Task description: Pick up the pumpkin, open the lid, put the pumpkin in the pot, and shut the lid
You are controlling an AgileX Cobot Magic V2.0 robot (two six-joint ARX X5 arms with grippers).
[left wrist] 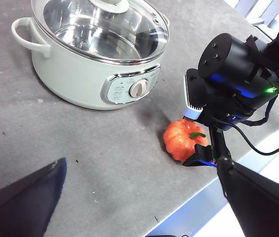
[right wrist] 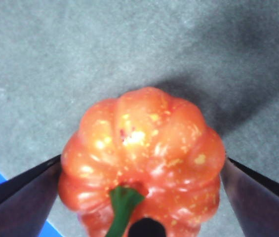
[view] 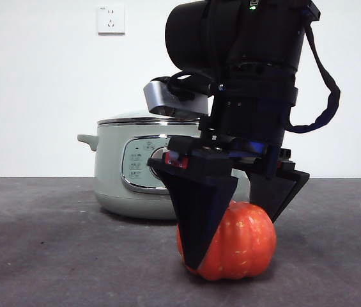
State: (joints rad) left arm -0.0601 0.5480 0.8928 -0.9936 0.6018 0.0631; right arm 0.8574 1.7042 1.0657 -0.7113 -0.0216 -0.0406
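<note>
My right gripper (view: 234, 217) straddles the glossy orange-red ribbed pumpkin (right wrist: 141, 158), jaws spread to either flank, on the grey table (view: 52, 256). Behind sits the sage-green pot (view: 129, 169), glass lid (left wrist: 99, 22) on. My left gripper (left wrist: 139, 197) waits open.

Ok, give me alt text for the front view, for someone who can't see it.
The right gripper reaches down with its jaws either side of the pumpkin on the grey table. Behind stands the pot, the lid on it.
</note>
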